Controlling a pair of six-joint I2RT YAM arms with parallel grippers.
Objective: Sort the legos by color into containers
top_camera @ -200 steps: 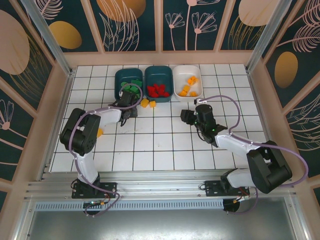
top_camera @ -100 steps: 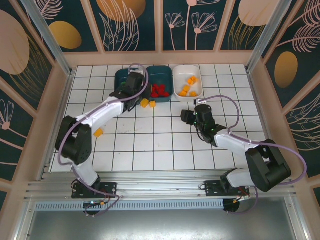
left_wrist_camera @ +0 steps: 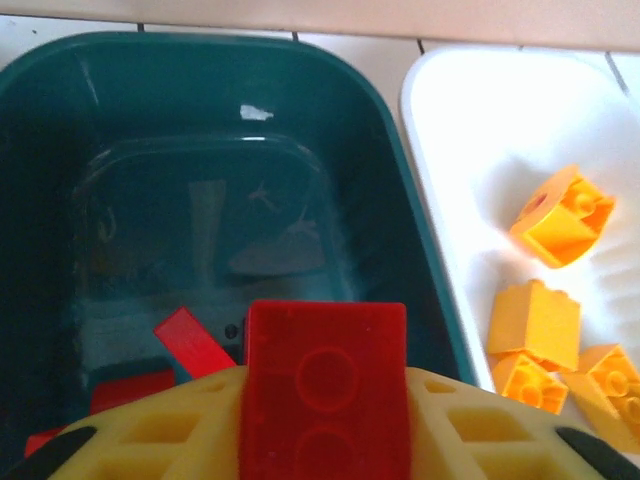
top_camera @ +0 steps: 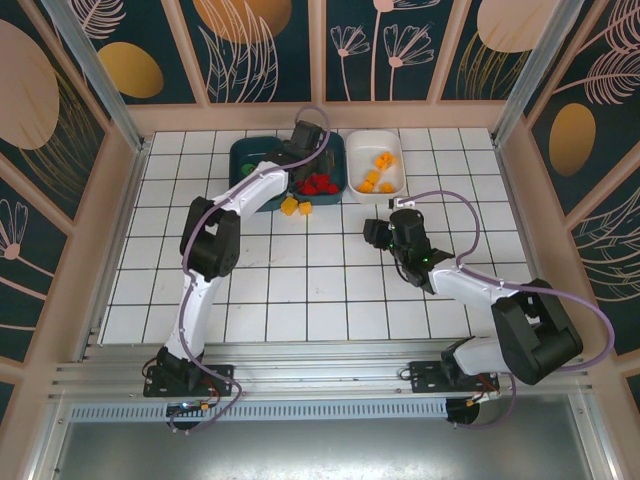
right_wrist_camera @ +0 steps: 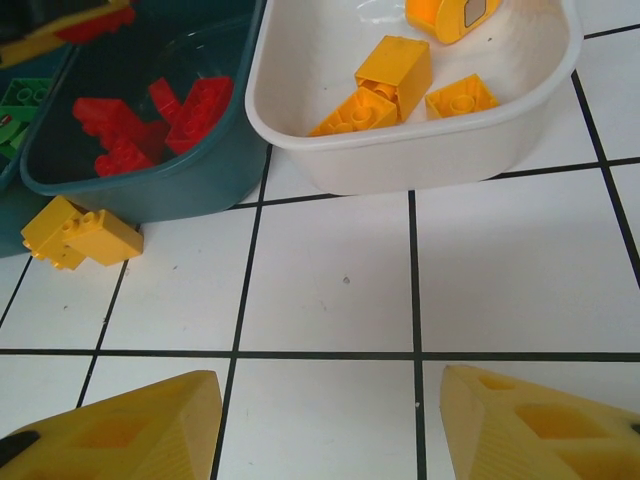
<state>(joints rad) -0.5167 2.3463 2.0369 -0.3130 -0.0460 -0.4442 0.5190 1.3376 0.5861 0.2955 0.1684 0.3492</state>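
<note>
Tiled table [top_camera: 330, 290]: left end effector [left_wrist_camera: 325, 400] grips red lego [left_wrist_camera: 325, 350].

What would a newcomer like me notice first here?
Probably the left gripper stretched to the far edge, a red brick between its yellow fingers above the middle teal tub, where other red bricks lie. Beside it, the white tub holds orange bricks, and stray orange bricks lie on the tiles in front.
</note>
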